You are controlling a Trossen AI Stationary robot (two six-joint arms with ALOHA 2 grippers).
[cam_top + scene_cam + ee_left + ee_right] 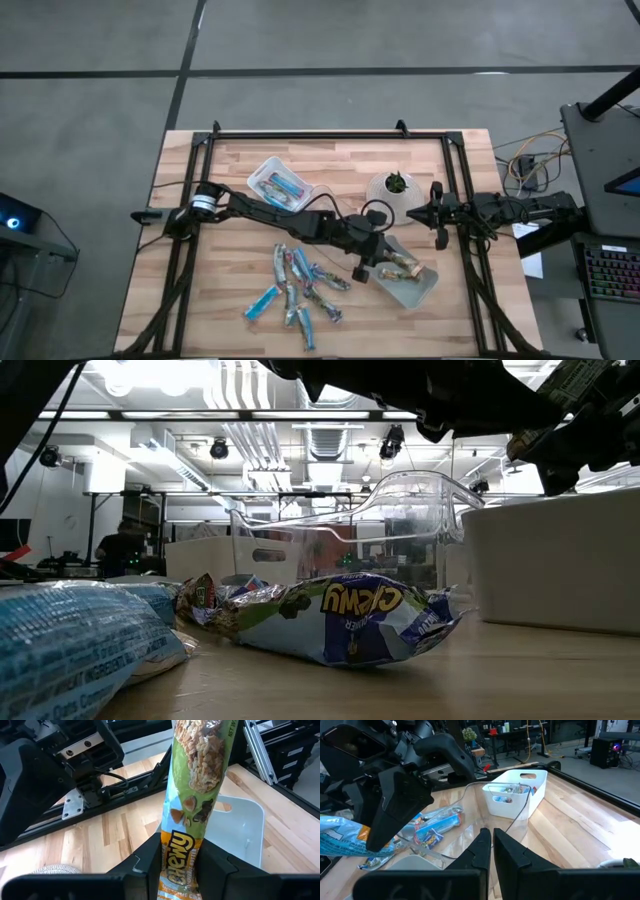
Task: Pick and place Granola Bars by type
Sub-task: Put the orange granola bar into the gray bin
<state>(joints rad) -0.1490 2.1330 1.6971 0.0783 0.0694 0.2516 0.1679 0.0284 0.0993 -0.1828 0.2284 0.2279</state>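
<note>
My left gripper [372, 262] [180, 852] reaches across the table's middle and is shut on a greenish-tan granola bar [197, 765] [398, 265]. The bar sticks out over a white tray [420, 288] [245, 827] near the right front. Several loose granola bars [300, 288] in blue and silvery wrappers lie flat on the wood left of that tray. One of them [350, 615] lies in the middle of the low view. My right gripper [437, 215] [493, 842] waits shut at the table's right side, touching nothing. My left gripper pinches the bar by its near end [181, 842] between its two fingers [150, 860], on the wrapper's two long edges. The fingers slant down from the table's left and lie along the bar. The rest of the bar juts forward past them over the tray; whether its far end touches the tray does not show.
A second white tray [280, 185] [515, 795] at the far middle holds blue bars. A white pot with a small plant [395, 190] stands between that tray and my right gripper. A black frame [330, 135] rims the table.
</note>
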